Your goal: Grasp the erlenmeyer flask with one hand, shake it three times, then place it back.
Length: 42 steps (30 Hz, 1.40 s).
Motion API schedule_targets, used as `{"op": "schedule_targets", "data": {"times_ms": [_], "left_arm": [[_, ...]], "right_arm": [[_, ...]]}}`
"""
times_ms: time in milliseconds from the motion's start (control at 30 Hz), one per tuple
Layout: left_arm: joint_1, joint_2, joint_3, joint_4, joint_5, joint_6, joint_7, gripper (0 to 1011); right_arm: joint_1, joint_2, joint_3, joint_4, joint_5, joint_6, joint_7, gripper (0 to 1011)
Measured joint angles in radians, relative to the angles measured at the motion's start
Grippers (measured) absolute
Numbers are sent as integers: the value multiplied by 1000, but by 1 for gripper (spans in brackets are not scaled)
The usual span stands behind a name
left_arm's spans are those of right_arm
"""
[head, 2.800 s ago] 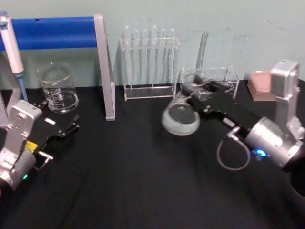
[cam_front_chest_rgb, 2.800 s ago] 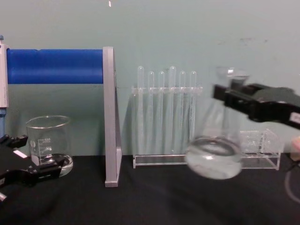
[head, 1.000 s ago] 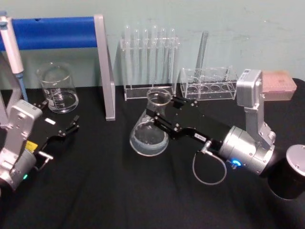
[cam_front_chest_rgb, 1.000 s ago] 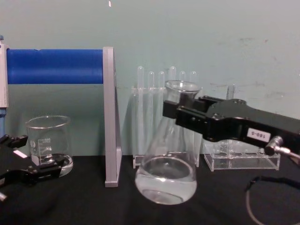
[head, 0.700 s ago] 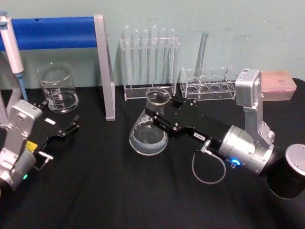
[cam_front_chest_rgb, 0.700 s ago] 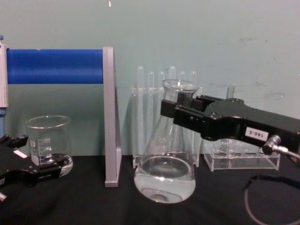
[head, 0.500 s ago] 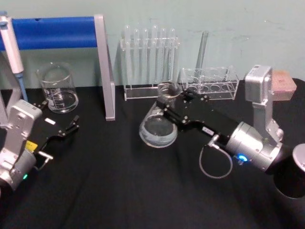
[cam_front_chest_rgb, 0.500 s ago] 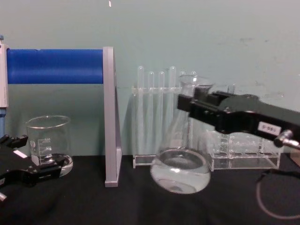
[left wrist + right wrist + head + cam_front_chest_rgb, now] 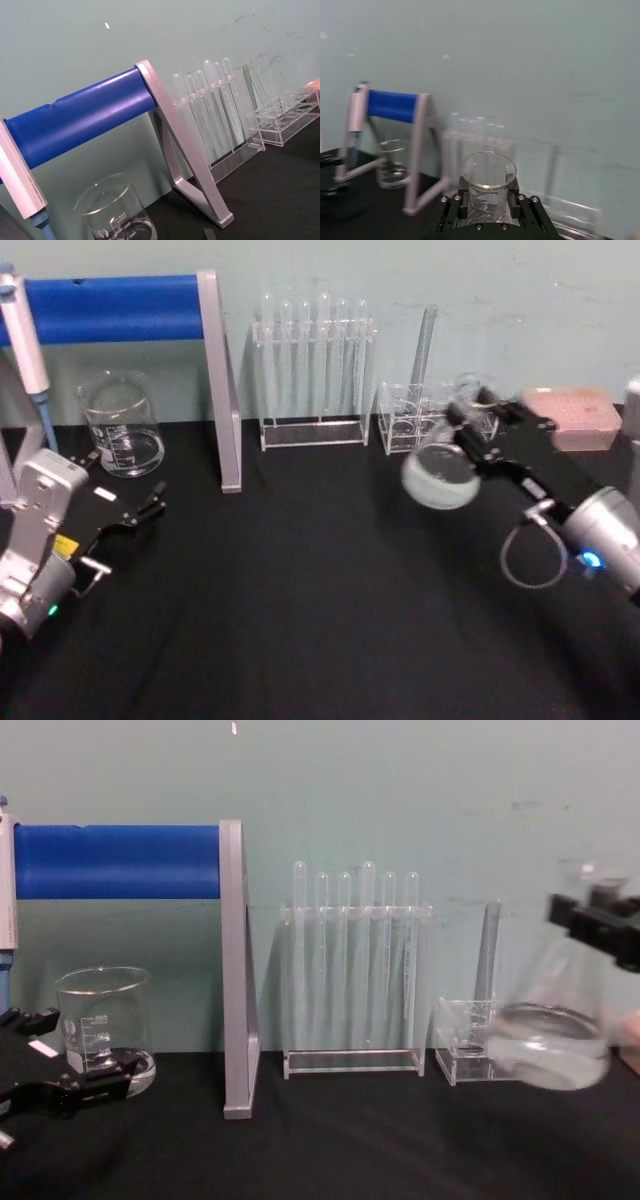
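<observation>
- My right claw (image 9: 468, 422) sits at the right of the head view, its fingers clamped on the neck of the erlenmeyer flask (image 9: 438, 476).
- In the right wrist view the black fingers (image 9: 461, 196) press the glass from both sides just under the flared rim, with the flask's open mouth above them.
- The flask is up off the black tabletop (image 9: 300, 600) and tilted. In the chest view its wide base hangs at the right edge of the frame, lower and further left than the neck.
- The base shows blurred in the head and chest views. It appears in front of the low clear rack (image 9: 398, 422) and the single tall tube standing in it.
- My left claw (image 9: 157, 498) lies low at the left of the head view, fingers apart and holding nothing, near the beaker (image 9: 122, 426).
- The beaker stands upright at the upper left, beneath the blue bar of the stand (image 9: 110, 308).
- The test tube rack (image 9: 315, 370) stands at the back centre, between the stand's grey leg and the low clear rack.
- A pink box (image 9: 578, 418) rests at the far right, behind my right arm.
</observation>
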Motion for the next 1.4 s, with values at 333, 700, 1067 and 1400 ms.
{"op": "schedule_targets", "data": {"times_ms": [333, 700, 1067, 1400], "left_arm": [[0, 0, 0, 0, 0, 0, 0, 1001], [0, 0, 0, 0, 0, 0, 0, 1001], [0, 0, 0, 0, 0, 0, 0, 1001], [0, 0, 0, 0, 0, 0, 0, 1001]], "right_arm": [[-87, -5, 111, -57, -25, 9, -98, 448], [-94, -23, 116, -67, -36, 26, -66, 448], [-26, -42, 3, -33, -30, 46, 81, 448], [51, -43, -132, 4, 3, 52, 214, 448]]}}
